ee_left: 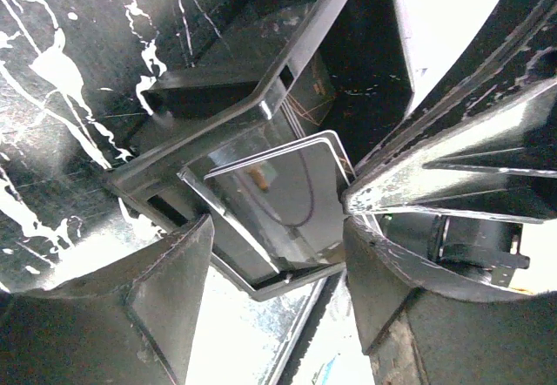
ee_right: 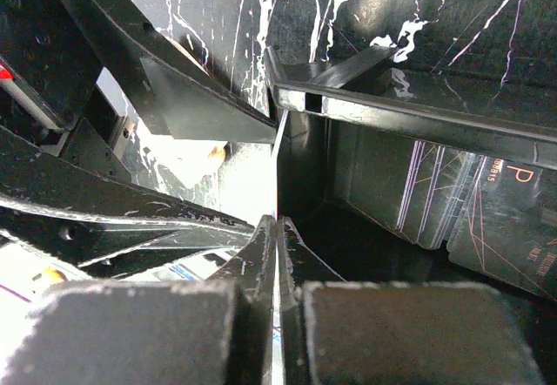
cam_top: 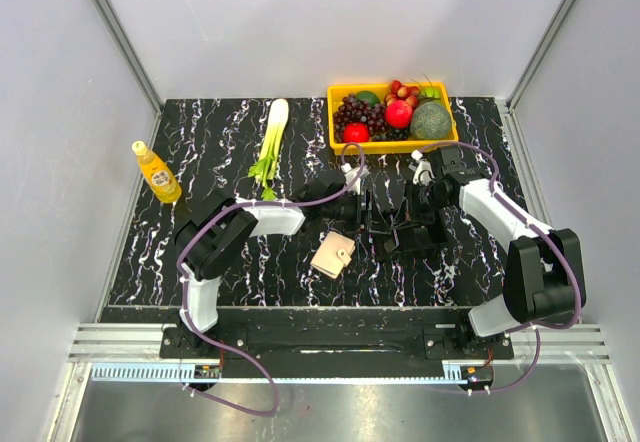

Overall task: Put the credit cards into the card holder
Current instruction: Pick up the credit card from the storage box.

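The left hand [ee_left: 277, 228] stands apart, its fingers either side of a glossy credit card [ee_left: 291, 180]; I cannot tell if they touch it. The right hand [ee_right: 277, 228] is pinched tight on the credit card's thin edge. The tan card holder [cam_top: 333, 254] lies closed on the worktop [cam_top: 215, 137], just beside both hands.

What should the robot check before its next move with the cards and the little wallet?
1. Right jaws gripping the card: ok, shut on its edge.
2. Left jaws closed on the card: not ok, they stand open either side of it.
3. Card holder opened up: not ok, it lies closed on the table.
4. Card lifted clear of the black tray: cannot tell.
5. Fruit basket out of the way: ok, at the far edge.
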Robot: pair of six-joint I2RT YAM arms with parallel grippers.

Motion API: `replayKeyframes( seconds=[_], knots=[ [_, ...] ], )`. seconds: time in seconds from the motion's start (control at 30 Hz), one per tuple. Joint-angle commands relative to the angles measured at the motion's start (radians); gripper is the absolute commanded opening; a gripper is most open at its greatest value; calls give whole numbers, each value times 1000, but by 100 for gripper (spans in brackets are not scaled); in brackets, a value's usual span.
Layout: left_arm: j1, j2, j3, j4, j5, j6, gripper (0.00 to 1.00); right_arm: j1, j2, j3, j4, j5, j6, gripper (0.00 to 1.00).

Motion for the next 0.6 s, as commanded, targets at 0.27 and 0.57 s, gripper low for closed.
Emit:
replayKeyframes(
  seconds=[0.27,0.57],
  knots=[
    [-52,-67,3,74,-23,50,68,9,16,30,22,40,65,0],
    [-58,-50,-7,61,-39,43,66,9,5,33,22,57,70,0]
  ],
)
